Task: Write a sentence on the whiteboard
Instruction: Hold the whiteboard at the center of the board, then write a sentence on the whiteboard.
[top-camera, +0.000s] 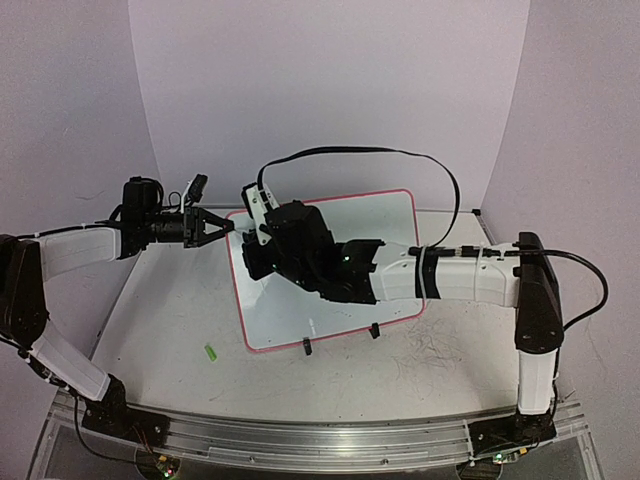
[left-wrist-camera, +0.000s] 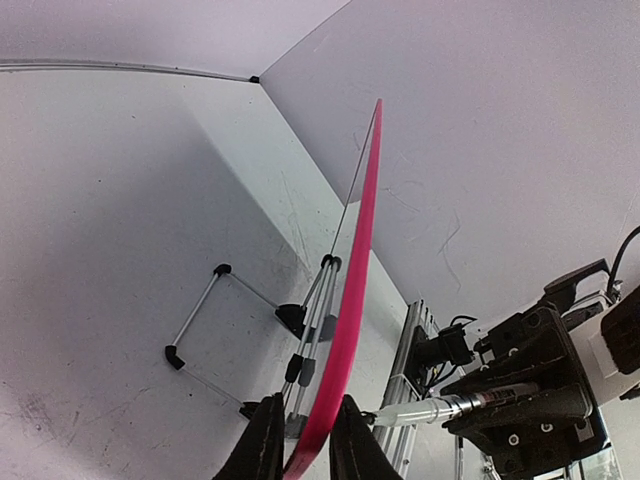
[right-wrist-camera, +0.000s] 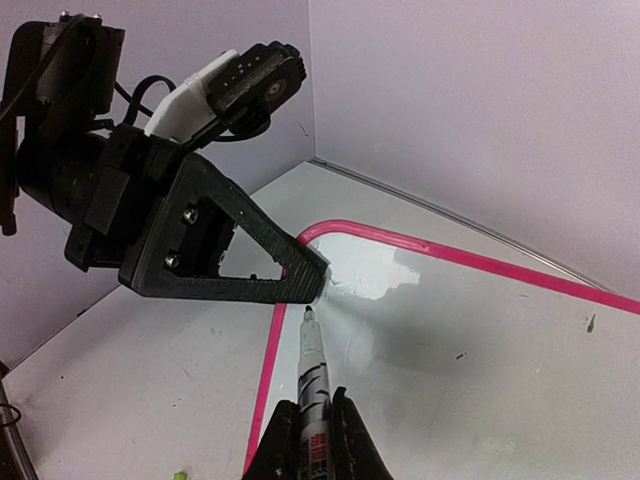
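- Both claws were clamped: left gripper (left-wrist-camera: 308, 402) on the board's (left-wrist-camera: 361, 230) rim, right gripper (right-wrist-camera: 313, 408) on the pen (right-wrist-camera: 312, 362).
- We judged firm bracing and light tip pressure best.

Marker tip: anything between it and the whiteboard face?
Nothing visible lies between the marker tip and the whiteboard face. The left gripper, fingers either side of the rim at that corner, sits just beyond the tip and crowds a stroke that way. The face elsewhere looks bare.
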